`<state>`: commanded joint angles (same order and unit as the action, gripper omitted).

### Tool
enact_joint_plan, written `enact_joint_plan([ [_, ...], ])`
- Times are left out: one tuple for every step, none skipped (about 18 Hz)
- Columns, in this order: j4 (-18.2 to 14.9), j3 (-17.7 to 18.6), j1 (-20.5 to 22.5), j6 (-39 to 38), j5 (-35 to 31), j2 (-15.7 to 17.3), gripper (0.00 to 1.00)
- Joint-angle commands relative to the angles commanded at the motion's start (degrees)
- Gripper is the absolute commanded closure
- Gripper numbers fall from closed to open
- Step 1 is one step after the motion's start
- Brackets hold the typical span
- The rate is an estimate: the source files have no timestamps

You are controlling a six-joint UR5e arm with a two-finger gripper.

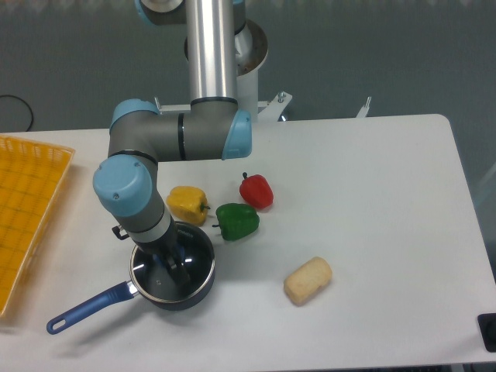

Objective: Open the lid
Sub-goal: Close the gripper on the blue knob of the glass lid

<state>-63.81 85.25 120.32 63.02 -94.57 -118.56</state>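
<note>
The lid [173, 267] sits flat on the dark blue saucepan [172, 288], at about 7 o'clock on the white tabletop [372, 232]. Its silver rim matches the pan's rim all round. The gripper [169, 261] reaches down over the lid's centre, where the knob is largely hidden behind it. The fingers [180, 266] are dark and overlap the lid; whether they are apart or clamped on the knob cannot be told from this view. The pan's long blue handle [87, 308] points toward 8 o'clock. A yellow pepper [191, 204] lies just beside the pan at its 12 o'clock. A green pepper [236, 221] and a red pepper [256, 191] lie nearby at its 1 o'clock. A pale bread roll [308, 280] lies at the pan's 3 o'clock, well apart. A yellow basket [27, 209] stands at the tabletop's 9 o'clock edge.
</note>
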Motion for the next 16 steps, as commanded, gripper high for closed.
enact_joint_plan([
  [0.0,0.1,0.0,0.0,0.0,-0.1,0.0],
  [0.0,0.1,-0.1,0.0,0.0,-0.3,0.0],
  [0.0,0.1,-0.1,0.0,0.0,-0.3,0.0],
  [0.0,0.1,-0.2,0.0,0.1,-0.4,0.0],
  [0.0,0.2,-0.4,0.0,0.2,-0.4,0.0],
  [0.0,0.2,-0.4,0.0,0.6,-0.4,0.0],
  [0.0,0.3,-0.4,0.0,1.1,-0.4,0.0],
  [0.0,0.3,-0.4,0.1,1.6,-0.4,0.0],
  [0.0,0.4,-0.4,0.1,1.8,-0.4,0.0],
  [0.0,0.5,-0.4,0.1,1.9,-0.4,0.01],
  [0.0,0.5,-0.4,0.1,1.9,-0.4,0.03],
  [-0.1,0.5,-0.4,0.1,1.9,-0.4,0.06],
  [-0.1,0.5,-0.4,0.1,1.9,-0.4,0.07],
  [-0.1,0.5,-0.4,0.1,1.9,-0.4,0.11],
  [-0.1,0.5,-0.4,0.1,1.9,-0.4,0.12],
  [-0.1,0.6,-0.4,0.1,1.9,-0.4,0.14],
])
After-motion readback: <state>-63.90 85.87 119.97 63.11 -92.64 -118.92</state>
